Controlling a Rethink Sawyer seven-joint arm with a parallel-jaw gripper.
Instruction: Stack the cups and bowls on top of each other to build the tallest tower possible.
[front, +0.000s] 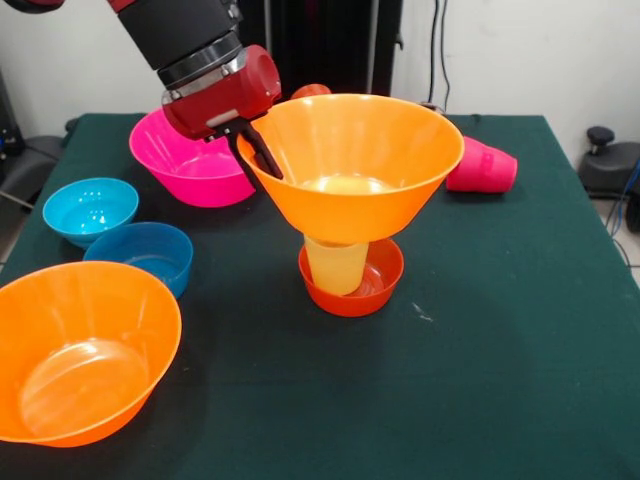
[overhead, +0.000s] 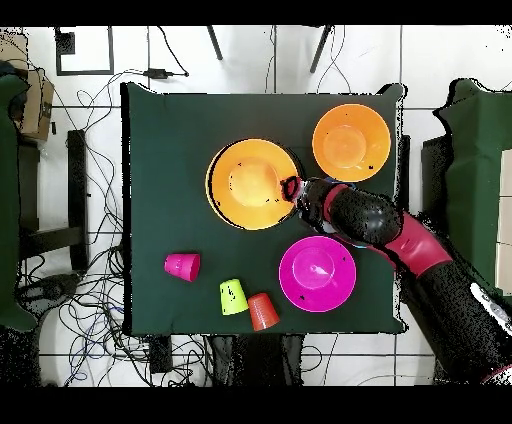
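Orange bowl, large (front: 352, 165): sitting upright on top of the pale yellow cup (front: 335, 265), near the middle of the table.
Gripper (front: 258, 152): clenching the rim of that raised orange bowl, one finger showing outside the wall, the arm coming in over the magenta bowl.
Pale yellow cup: standing inside the small red-orange bowl (front: 352, 285) and carrying the big bowl.
Second large orange bowl (front: 82, 350): lying empty at one corner of the green table (front: 480, 360).
Magenta bowl (front: 185, 160): resting near the opposite edge.
Light blue bowl (front: 90, 210) and darker blue bowl (front: 142, 255): sitting just beside each other near a side edge.
Red-pink cup (front: 482, 166): lying on its side.
Lime green cup (overhead: 233, 296) and orange cup (overhead: 263, 311): lying side by side at the table edge.
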